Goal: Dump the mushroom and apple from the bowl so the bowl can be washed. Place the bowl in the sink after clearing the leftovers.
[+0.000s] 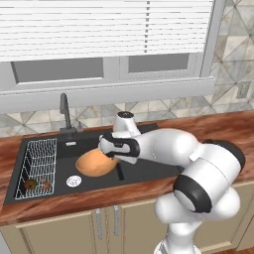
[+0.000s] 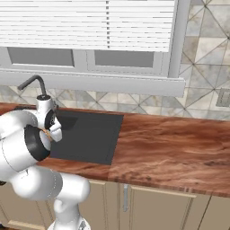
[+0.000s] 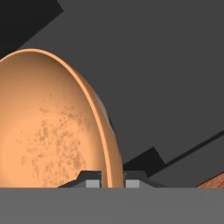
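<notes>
Now gripper (image 3: pixel 113 178) pinches bowl (image 1: pixel 95 163) rim, bowl tilted above sink (image 1: pixel 144 168).

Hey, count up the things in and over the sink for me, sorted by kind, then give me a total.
Bowl, held by the gripper: 1
Wire rack: 1
Small food pieces in the rack: 2
Faucet: 1
Drain: 1
Total: 6

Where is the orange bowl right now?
The bowl hangs tilted over the black sink, pinched at its rim by the gripper, right of the white wire rack.
</notes>
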Robot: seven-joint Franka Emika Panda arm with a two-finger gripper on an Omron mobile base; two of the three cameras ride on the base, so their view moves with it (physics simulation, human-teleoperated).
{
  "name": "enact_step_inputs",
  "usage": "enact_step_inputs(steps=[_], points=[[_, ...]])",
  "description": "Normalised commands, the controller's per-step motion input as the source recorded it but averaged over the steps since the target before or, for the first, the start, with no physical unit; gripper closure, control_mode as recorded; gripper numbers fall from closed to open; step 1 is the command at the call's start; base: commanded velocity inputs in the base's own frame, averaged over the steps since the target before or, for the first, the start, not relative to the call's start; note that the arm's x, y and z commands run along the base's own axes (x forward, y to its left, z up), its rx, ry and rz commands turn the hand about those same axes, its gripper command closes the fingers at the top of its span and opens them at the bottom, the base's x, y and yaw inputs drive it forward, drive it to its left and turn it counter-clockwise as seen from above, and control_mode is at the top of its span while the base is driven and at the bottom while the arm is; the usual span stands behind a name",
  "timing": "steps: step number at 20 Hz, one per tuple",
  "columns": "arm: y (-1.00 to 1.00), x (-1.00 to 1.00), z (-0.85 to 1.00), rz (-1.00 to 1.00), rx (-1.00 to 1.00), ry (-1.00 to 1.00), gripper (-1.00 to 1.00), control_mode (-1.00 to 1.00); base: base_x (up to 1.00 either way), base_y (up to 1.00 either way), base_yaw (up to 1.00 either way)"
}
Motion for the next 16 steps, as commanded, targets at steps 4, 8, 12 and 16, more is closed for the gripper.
enact_step_inputs(steps=[4, 8, 12, 16], points=[[0.22, 0.04, -0.08, 0.0, 0.0, 0.0, 1.0, -1.0, 0.0, 0.0, 0.0], [0.04, 0.01, -0.19, 0.0, 0.0, 0.0, 1.0, -1.0, 0.0, 0.0, 0.0], [0.0, 0.0, -0.26, 0.0, 0.0, 0.0, 1.0, -1.0, 0.0, 0.0, 0.0], [0.0, 0.03, -0.2, 0.0, 0.0, 0.0, 1.0, -1.0, 0.0, 0.0, 0.0]])
